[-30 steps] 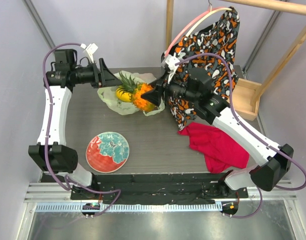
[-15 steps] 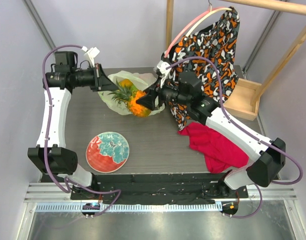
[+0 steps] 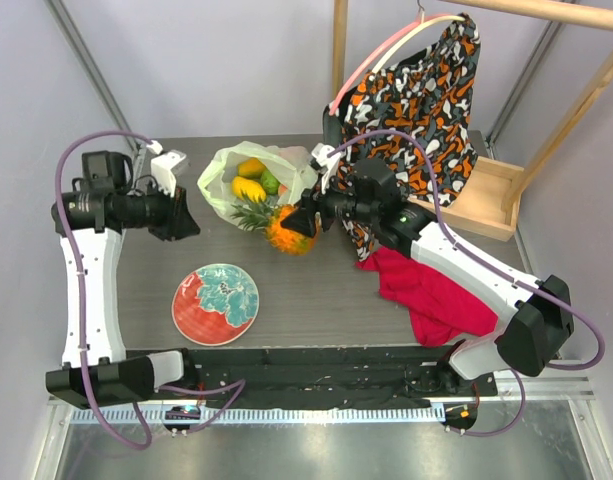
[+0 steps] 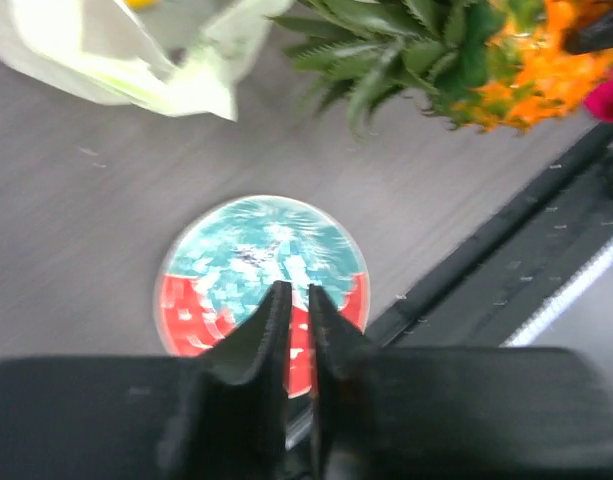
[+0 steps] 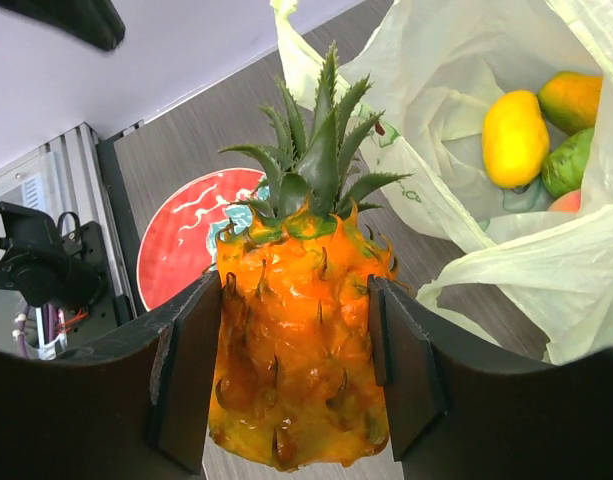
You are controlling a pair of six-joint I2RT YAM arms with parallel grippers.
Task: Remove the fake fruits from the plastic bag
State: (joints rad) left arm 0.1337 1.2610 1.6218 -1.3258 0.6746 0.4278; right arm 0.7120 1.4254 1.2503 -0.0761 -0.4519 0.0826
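The right gripper point(image 5: 294, 335) stands partly open, its 2 black fingers point(image 5: 191, 370) pressed on opposite flanks of the orange plastic pineapple with green leaves point(image 5: 296, 350), grasping it at the body. The left gripper point(image 4: 296, 300) is clenched to a thin slit with nothing between its jaws; it hangs up-left of the red-and-teal round plate point(image 4: 261, 255), seen from above.

From above, the pineapple point(image 3: 288, 232) lies with its long axis roughly level; the leaves point toward 10 o'clock and the base toward 4 o'clock, at the right gripper point(image 3: 298, 222). Its body is outside the crinkly translucent pale yellow-green plastic bag point(image 3: 214, 192), at 5 o'clock of the bag's mouth; the leaf tips reach the bag's edge.

The bag sits at 12 o'clock on the dark desk point(image 3: 316, 290), mouth open; inside lie a yellow mango point(image 5: 514, 138), an orange-green mango point(image 5: 571, 98), a green round fruit point(image 5: 566, 162) and the edge of a pink-orange peach point(image 5: 571, 203).

The left gripper point(image 3: 184, 215) is at 9 o'clock of the pineapple, apart from it; the plate point(image 3: 216, 303) is at 7 o'clock.
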